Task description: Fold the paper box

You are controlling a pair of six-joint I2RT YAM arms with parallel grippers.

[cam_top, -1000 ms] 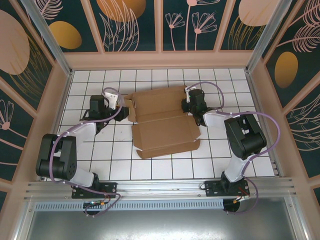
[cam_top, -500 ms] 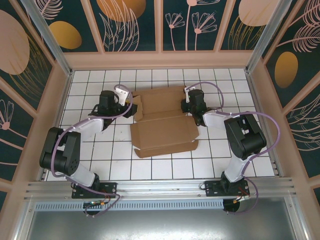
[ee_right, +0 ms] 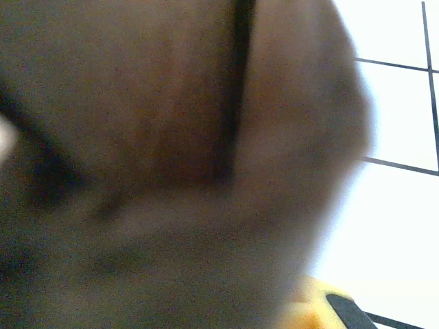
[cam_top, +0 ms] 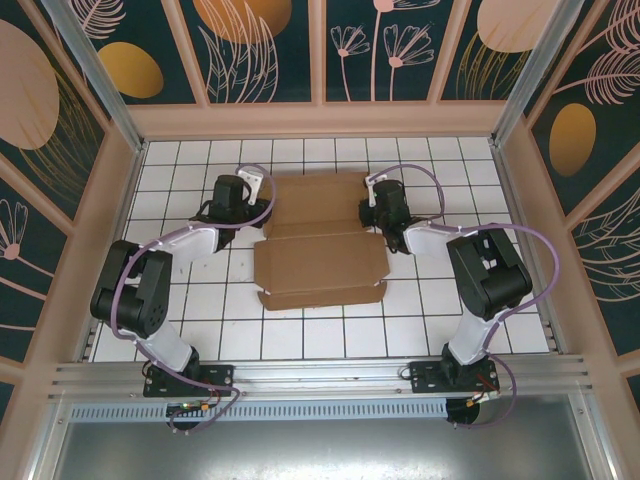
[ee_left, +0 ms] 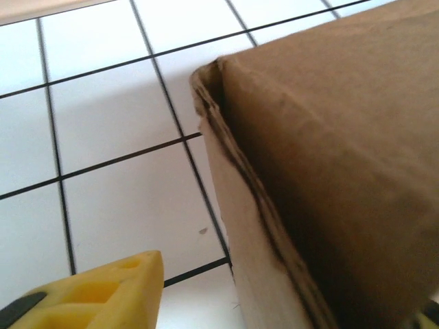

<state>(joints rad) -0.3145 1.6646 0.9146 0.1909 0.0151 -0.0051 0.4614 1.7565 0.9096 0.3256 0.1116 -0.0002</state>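
The white, black-gridded table (cam_top: 210, 305) carries a brown paper box (cam_top: 320, 265), lying flat near its middle.

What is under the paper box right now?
The paper box lies on the white tiled table, which shows all around it. Whatever sits beneath the cardboard is covered.

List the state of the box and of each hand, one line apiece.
box: partly folded, walls up on the far half, near panel lying flat on the tiles.
left hand: open, straddling the box's left wall.
right hand: shut at the box's right edge; too blurred to tell whether it pinches cardboard.
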